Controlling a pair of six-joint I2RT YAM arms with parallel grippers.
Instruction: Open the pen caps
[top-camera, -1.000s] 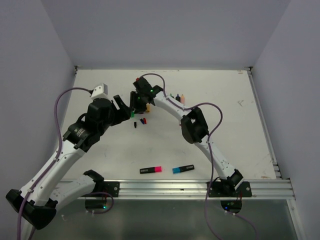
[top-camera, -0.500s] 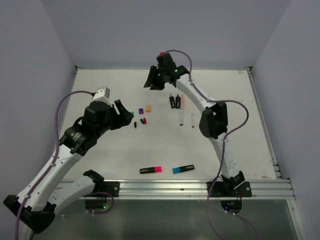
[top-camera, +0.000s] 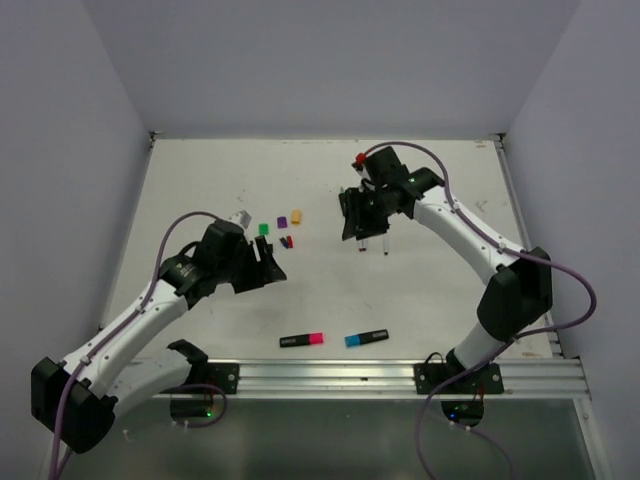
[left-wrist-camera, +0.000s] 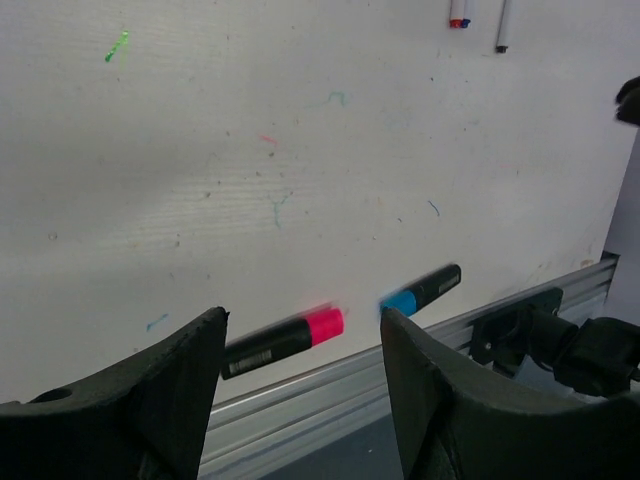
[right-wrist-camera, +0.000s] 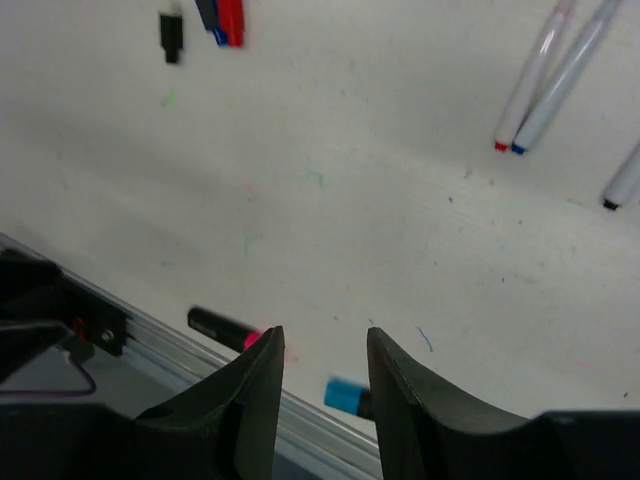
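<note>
- We judge the task well past halfway. Three chunky caps lie loose in a group mid-table: the green cap (top-camera: 263, 228), the purple cap (top-camera: 282, 221) and the orange cap (top-camera: 296, 216).
- Close by lie three tiny caps, also off: the tiny black cap (right-wrist-camera: 171, 35), the tiny blue cap (right-wrist-camera: 210, 14) and the tiny red cap (right-wrist-camera: 231, 20).
- Three thin white pens (right-wrist-camera: 530, 85) lie with bare tips: one red, one blue, one black.
- Two are left to open. The pink-capped highlighter (left-wrist-camera: 283, 340) and the blue-capped highlighter (left-wrist-camera: 420, 292) lie near each other on the table (top-camera: 200, 180), close to the metal rail (top-camera: 330, 375) at the near edge.
- That makes six caps off and two on.
- We cannot count the uncapped highlighter bodies, because the right arm covers that patch in the top view.
- The left gripper (top-camera: 268, 264) hangs above the table between the loose caps and the two capped highlighters. Its fingers are spread wide and hold nothing.
- The right gripper (right-wrist-camera: 322, 350) hovers farther back, near the thin pens. There is a moderate gap between its fingers and nothing in it.
</note>
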